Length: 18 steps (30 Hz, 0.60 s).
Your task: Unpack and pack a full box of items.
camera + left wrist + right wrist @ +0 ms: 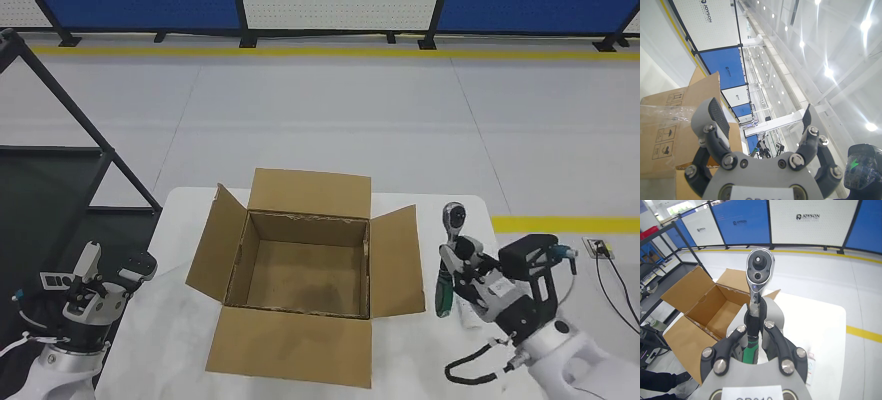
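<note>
Wrench [760,270] sat pinched in your right gripper [755,311], left gripper [762,109] spread; packing likely meant carrying it over the box [310,192] alongside.

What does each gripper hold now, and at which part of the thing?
The right gripper holds the ratchet wrench by its shaft, between the metal head and the green handle. The left gripper is open and holds nothing.

Pale grey floor [400,120] crossed by a yellow line [300,50]; blue and white partition panels [140,12] along the top edge.
</note>
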Tool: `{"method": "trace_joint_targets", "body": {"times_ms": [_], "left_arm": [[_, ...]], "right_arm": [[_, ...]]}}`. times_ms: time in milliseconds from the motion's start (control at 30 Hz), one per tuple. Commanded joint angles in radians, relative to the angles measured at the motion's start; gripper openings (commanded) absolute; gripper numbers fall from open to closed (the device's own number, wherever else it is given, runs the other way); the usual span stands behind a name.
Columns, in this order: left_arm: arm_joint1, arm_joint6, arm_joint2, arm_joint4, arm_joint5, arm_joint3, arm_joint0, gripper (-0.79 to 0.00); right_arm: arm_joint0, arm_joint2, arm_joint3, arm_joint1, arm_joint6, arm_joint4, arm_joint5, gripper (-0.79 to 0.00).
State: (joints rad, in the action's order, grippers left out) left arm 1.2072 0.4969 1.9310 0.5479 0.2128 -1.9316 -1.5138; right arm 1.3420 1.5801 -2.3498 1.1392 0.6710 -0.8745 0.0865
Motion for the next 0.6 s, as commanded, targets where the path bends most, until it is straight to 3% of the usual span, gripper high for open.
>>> {"method": "trace_joint_targets", "body": {"times_ms": [0,267,567], "left_arm": [[0.0,0.0,0.0,0.0,0.0,0.0,0.0,0.0],[0.0,0.0,0.0,0.0,0.0,0.0,0.0,0.0],[0.0,0.0,0.0,0.0,0.0,0.0,0.0,0.0]], "right_arm": [[-0.047,-0.075,0.0,0.001,0.009,-0.037,0.017,-0.785],[-0.263,-0.419,0.028,0.028,0.127,-0.246,-0.108,-0.785],[-0.582,-0.763,0.355,0.113,0.168,-0.357,-0.236,-0.785]]}}
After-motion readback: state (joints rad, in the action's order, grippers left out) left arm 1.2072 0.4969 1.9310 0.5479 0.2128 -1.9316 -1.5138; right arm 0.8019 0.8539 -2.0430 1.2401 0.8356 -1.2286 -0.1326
